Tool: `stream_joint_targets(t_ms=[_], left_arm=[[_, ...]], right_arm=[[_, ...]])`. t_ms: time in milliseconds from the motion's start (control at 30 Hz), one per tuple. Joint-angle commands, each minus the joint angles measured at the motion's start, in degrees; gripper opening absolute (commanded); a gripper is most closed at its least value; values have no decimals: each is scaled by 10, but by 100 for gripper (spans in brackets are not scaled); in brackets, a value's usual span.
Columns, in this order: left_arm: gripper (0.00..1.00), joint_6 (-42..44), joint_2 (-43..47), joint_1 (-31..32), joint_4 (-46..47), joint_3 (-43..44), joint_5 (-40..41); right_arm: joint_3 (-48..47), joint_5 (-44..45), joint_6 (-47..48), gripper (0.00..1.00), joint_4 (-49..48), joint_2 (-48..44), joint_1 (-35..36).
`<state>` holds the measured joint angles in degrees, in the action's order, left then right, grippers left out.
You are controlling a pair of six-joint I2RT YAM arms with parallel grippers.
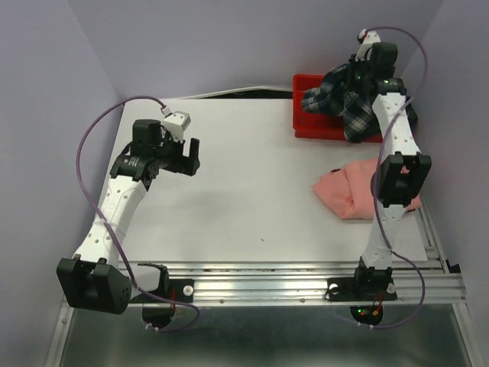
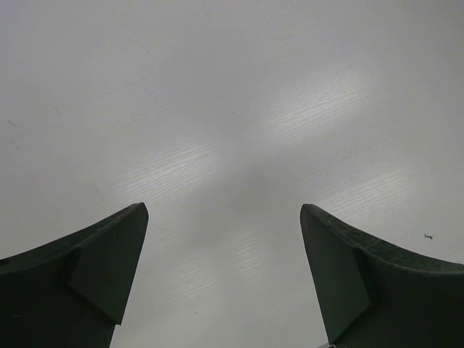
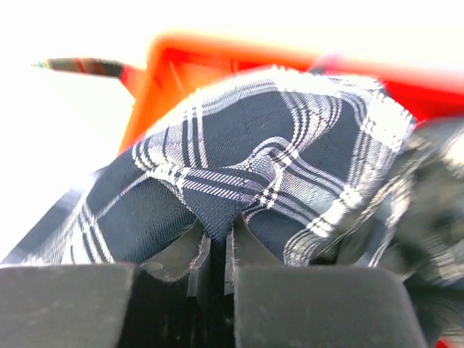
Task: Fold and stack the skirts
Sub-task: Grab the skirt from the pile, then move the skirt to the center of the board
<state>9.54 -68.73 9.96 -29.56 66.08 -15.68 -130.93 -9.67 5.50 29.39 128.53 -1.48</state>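
The right gripper (image 3: 217,235) was pinched shut on a fold of the plaid skirt (image 1: 344,103), which lay bunched over the red tray (image 1: 304,115) at the far right, one part draping over the tray's near edge. The pink skirt (image 1: 348,191) lay crumpled on the table (image 1: 244,176), nearer than the tray. The left gripper (image 2: 223,210) hung over bare table on the left, jaws spread wide and holding nothing.
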Motion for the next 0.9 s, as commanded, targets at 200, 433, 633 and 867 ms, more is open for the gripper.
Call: stream_joint_targets(t_ms=[200, 433, 633, 867], left_arm=[[98, -65, 3, -117, 42, 105, -139], [98, -42, 30, -203, 22, 116, -190], [98, 11, 79, -233, -11, 92, -186], [98, 110, 99, -236, -53, 45, -207]], right_arm=[[-22, -260, -154, 1, -79, -216, 15], [126, -377, -177, 1, -89, -292, 153], [240, -403, -202, 1, -112, -307, 253], [400, -461, -230, 10, -136, -295, 228]])
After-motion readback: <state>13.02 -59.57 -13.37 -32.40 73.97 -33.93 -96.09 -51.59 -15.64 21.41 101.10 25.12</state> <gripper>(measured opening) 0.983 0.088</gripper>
